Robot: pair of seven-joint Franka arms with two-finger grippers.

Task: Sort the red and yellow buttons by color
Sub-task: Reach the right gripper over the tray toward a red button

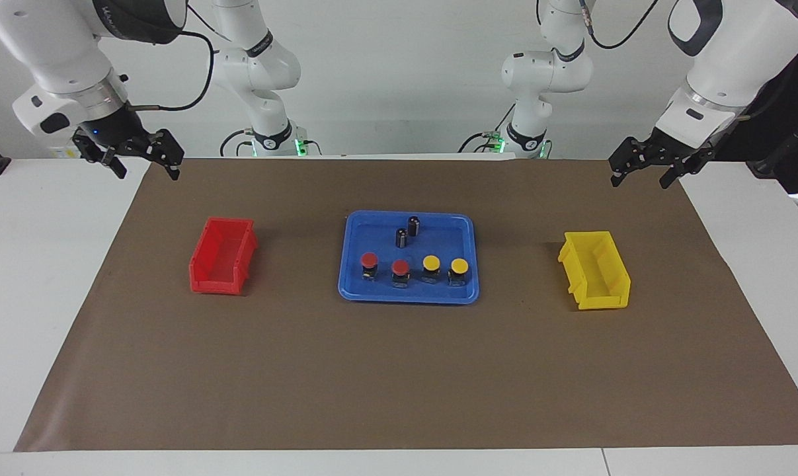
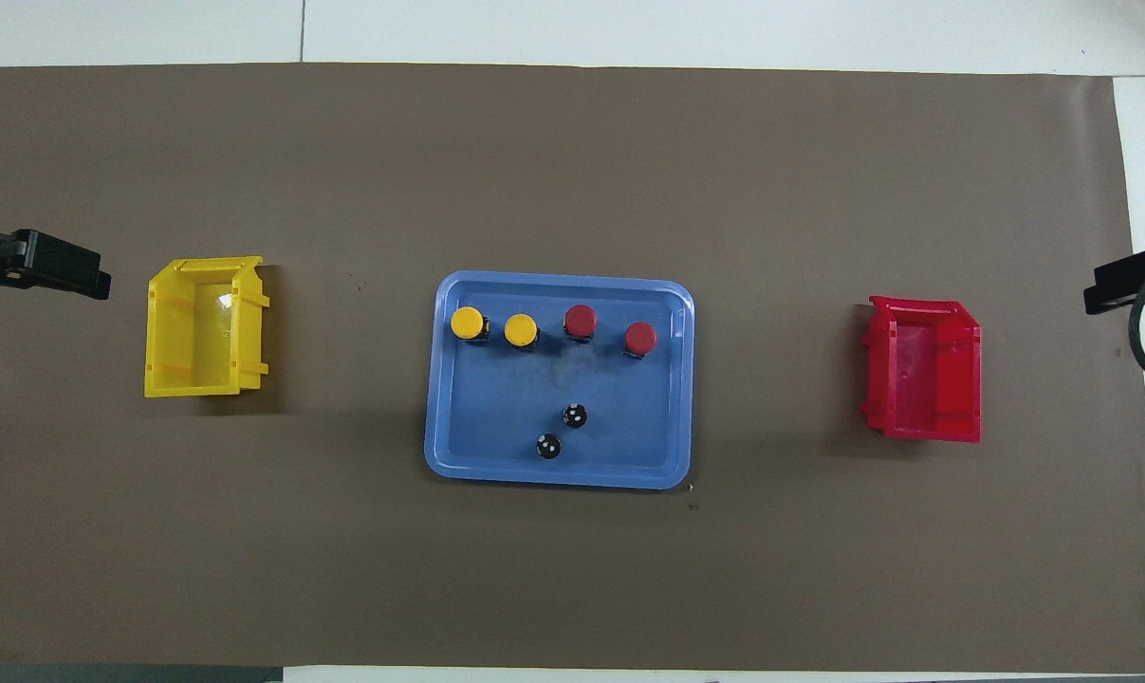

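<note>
Four buttons stand in a row in the blue tray (image 1: 408, 295), on the tray's side farther from the robots. The two red buttons (image 1: 369, 263) (image 1: 400, 271) are toward the right arm's end. The two yellow buttons (image 1: 430, 267) (image 1: 459, 270) are toward the left arm's end. In the overhead view the red caps (image 2: 581, 320) (image 2: 640, 337) and the yellow caps (image 2: 467, 323) (image 2: 521, 330) show in the tray (image 2: 558, 477). My right gripper (image 1: 145, 165) is open and empty, raised over the middle of the mat's short end. My left gripper (image 1: 640, 177) is open and empty over the middle of the other short end. Both arms wait.
An empty red bin (image 1: 217, 283) (image 2: 970, 379) sits toward the right arm's end. An empty yellow bin (image 1: 603, 301) (image 2: 159, 332) sits toward the left arm's end. Two dark cylinders (image 1: 402, 237) (image 1: 414, 225) stand in the tray nearer the robots. A brown mat (image 1: 399, 383) covers the table.
</note>
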